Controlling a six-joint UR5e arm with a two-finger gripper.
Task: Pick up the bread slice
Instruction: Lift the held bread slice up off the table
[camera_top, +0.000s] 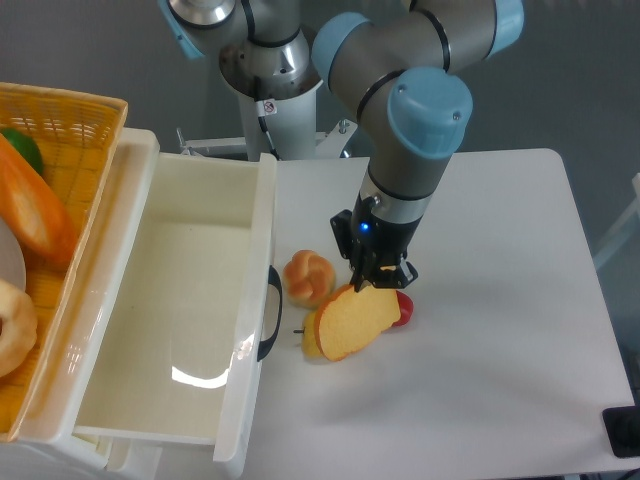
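Note:
The bread slice (350, 322) has a yellow-orange face and a darker crust edge. It is tilted, with its face toward the camera, near the middle of the white table (500, 300). My gripper (376, 284) points down from above and is shut on the slice's upper right edge. The fingertips are partly hidden behind the slice. The slice's lower left end is over or against a small yellow piece (311, 347); I cannot tell whether it still touches the table.
A round tan bun (308, 277) lies just left of the gripper. A small red object (404, 311) sits right of the slice. A large white bin (190, 300) stands at the left, with a wicker basket (70, 130) of toy foods to its left.

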